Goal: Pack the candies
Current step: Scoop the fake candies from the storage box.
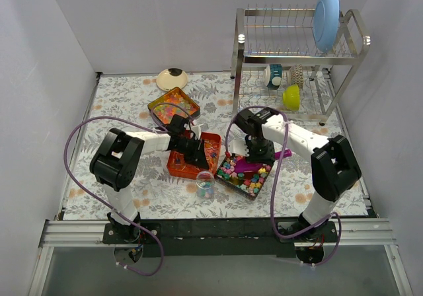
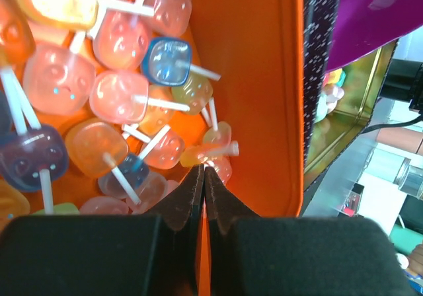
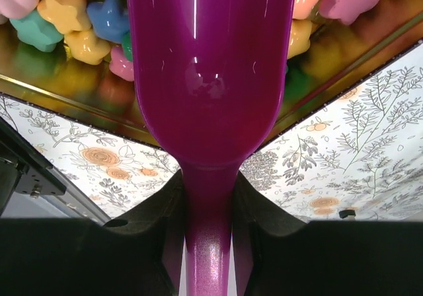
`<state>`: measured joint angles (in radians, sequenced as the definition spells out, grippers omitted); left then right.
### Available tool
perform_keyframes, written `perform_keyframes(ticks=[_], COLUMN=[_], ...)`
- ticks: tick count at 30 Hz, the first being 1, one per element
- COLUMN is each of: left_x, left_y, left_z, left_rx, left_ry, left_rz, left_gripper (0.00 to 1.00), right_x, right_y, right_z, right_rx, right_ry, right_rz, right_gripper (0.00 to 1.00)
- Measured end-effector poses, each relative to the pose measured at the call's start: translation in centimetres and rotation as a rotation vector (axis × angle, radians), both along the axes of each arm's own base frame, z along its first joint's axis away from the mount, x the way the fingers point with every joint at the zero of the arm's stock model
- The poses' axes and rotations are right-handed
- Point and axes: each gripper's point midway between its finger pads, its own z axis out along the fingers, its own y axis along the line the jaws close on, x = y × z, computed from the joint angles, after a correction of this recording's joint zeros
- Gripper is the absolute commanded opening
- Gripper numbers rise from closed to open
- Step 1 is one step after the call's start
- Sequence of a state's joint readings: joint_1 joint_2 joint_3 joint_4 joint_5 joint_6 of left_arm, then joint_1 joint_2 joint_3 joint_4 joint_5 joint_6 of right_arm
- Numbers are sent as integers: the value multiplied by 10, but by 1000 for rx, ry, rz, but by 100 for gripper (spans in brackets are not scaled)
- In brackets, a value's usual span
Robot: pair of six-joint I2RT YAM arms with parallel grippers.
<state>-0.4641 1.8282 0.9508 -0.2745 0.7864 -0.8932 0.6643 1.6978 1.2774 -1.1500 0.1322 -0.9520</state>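
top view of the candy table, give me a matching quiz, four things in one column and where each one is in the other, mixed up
Things
1. purple scoop
2. blue plate
3. clear cup
4. cream bowl

Places
A. on the table, by the near corner of the orange tray
B. standing in the top shelf of the dish rack
C. far edge of the table, left of the rack
D. held by the right gripper, over pastel candies

Pairs: 1-D, 2-B, 3-A, 4-C
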Motion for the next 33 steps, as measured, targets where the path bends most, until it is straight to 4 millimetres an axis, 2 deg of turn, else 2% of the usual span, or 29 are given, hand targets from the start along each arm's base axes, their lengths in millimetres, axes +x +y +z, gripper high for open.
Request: perform_keyframes(ticks=[7,10,15,20,29,33], left_x=[10,12,12,12,24,26], left_y=[-5,-7,-9,-11,-20,-22], left_z=[7,8,5,6,11,14], left_rx=[-19,-27,-30,-44,-76,-86], left_ry=[-32,-33,-20,-8,-13,-16], left_rz=[2,0,0,-1,4,4], left_gripper=[0,0,0,0,0,0], right_x=[12,14,4,8,15,9], right_y=[7,17,24,32,51,61], right_z=[4,-1,-12,-11,-18,-24], right_rx=[-9,-9,-41,-66,-78,-30], right_ry=[-55,-96,-129,-172,-170,-141], right_rz=[14,84,230,314,351,321], right_gripper=[1,1,1,1,1,1])
